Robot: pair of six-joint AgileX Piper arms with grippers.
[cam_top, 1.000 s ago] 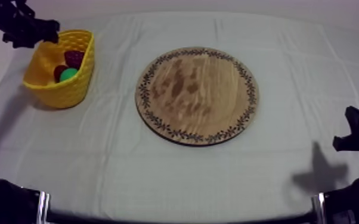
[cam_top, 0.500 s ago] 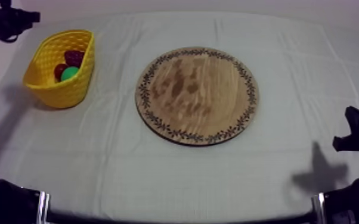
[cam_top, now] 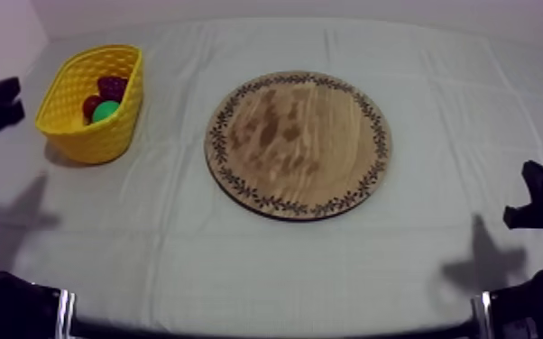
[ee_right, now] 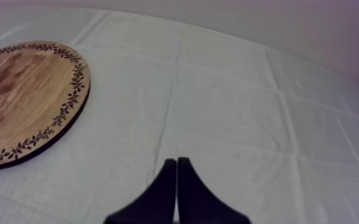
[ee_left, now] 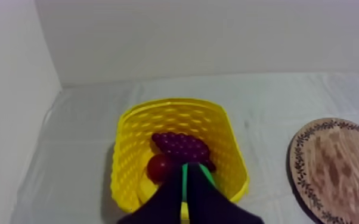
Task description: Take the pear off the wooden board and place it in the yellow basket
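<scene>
Desk (cam_top: pixel 266 270): covered with a grey-white cloth, and it carries everything below.

Wooden board (cam_top: pixel 298 144): round with a patterned rim, at the middle of the desk. Its face is bare.

Yellow basket (cam_top: pixel 104 144): upright at the far left of the desk, well apart from the board.

Contents of the basket: the bunch of grapes (cam_top: pixel 111 86) lies toward the far end. The pear (cam_top: pixel 105 113), green, lies just beside the grapes and touches the small red fruit (cam_top: pixel 87 107). The task's thing is therefore already in its place.

Left tool (ee_left: pixel 185 173): clenched on nothing, its fingers lying together as a narrow wedge with a thin slit between them. In the top view it sits at the desk's left edge, near the basket but apart from it.

Right tool (ee_right: pixel 176 162): likewise clenched and empty, over bare cloth beside the board.

Assessment: the placing looks complete, so the step in hand is judged to be parking the left arm. To do this well, keep the tool clenched and route it away from the basket wall, since a light plastic basket would likely slide or tip if caught. The right arm needs no part in this.
</scene>
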